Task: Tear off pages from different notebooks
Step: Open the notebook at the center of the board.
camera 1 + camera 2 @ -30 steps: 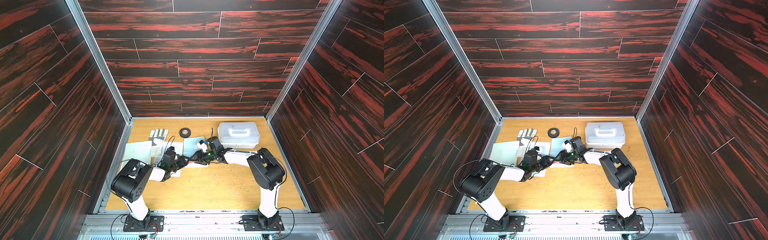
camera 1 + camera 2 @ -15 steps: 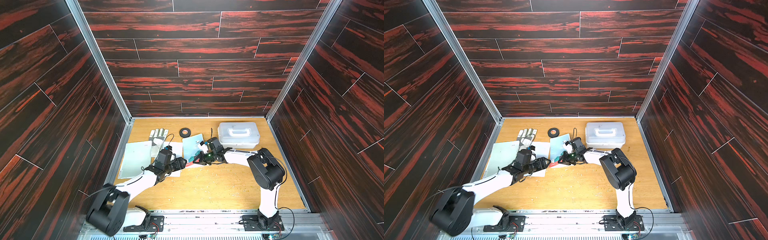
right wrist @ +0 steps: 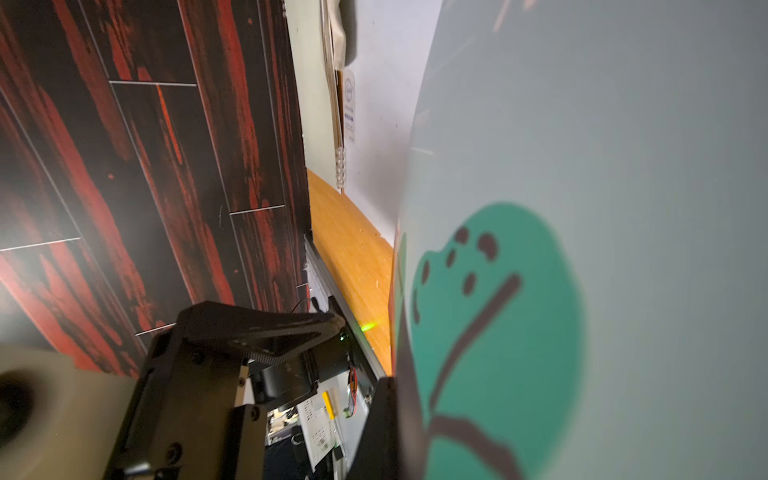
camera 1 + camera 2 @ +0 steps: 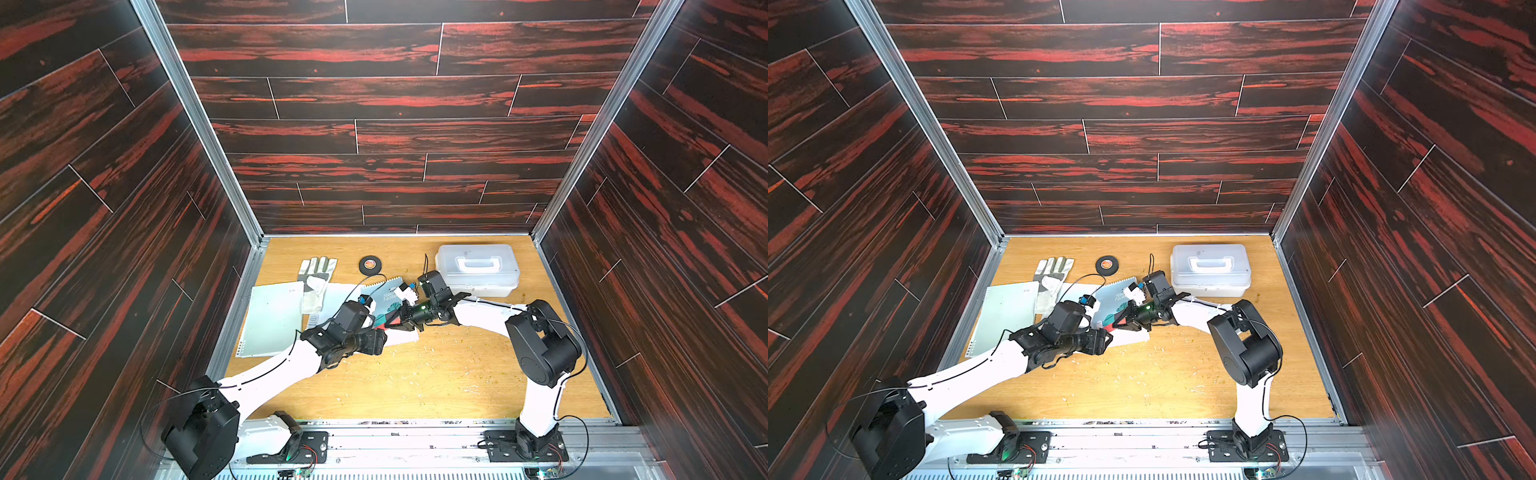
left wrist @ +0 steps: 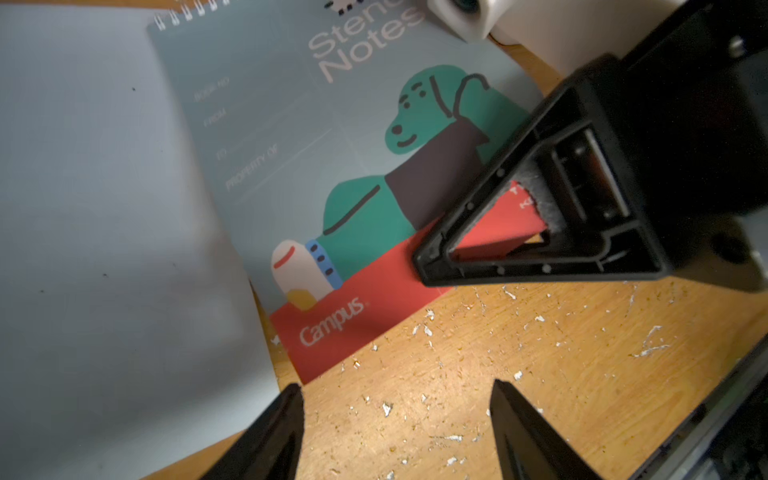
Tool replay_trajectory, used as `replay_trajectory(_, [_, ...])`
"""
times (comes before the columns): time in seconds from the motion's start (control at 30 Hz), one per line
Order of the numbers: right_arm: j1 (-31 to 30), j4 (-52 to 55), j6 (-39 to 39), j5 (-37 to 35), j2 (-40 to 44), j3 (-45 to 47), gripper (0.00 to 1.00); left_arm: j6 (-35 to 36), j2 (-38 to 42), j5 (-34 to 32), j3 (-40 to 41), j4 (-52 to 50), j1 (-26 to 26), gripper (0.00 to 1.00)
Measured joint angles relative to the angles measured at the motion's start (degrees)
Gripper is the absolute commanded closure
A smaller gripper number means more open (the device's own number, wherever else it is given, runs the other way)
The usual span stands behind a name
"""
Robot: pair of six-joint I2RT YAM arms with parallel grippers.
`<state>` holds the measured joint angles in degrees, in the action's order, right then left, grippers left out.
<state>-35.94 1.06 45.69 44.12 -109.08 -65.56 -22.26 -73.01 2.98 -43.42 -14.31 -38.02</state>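
Note:
A small notebook point(image 4: 386, 301) point(image 4: 1115, 301) with a teal dog and a coral band lies mid-table, its spiral at the far edge. My right gripper point(image 4: 395, 322) point(image 4: 1121, 323) is shut on the coral corner of its cover point(image 5: 494, 228), which is raised a little off the table; the cover point(image 3: 582, 208) fills the right half of the right wrist view. My left gripper point(image 4: 380, 338) point(image 5: 395, 390) stands open over bare wood just in front of the notebook's near corner, holding nothing. A white page point(image 5: 104, 249) point(image 4: 401, 337) lies beside and under the small notebook. A large pale grey-green notebook point(image 4: 274, 320) lies at the left.
A white-and-grey glove point(image 4: 318, 272) and a black tape roll point(image 4: 370, 264) lie at the back. A translucent plastic box point(image 4: 478, 270) with a handle stands at the back right, behind the right arm. Small paper scraps point(image 5: 540, 332) litter the wooden table point(image 4: 436, 382).
My right gripper has closed on the small notebook's cover corner. My left gripper has opened wider, and the left arm has stretched out low with its shoulder swung toward the front left.

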Motion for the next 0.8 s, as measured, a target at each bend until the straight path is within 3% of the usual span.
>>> replay_trajectory(0.53, [1.2, -3.5, 7.8, 9.7, -0.2, 3.4, 0.98, 8.2, -10.4, -9.9, -7.3, -3.3, -8.4, 0.23])
replay_trajectory(0.8, [1.5, -4.4, 8.5, 11.1, -0.2, 4.3, 0.98, 10.6, -12.1, -16.5, -7.9, -5.6, -9.2, 0.33])
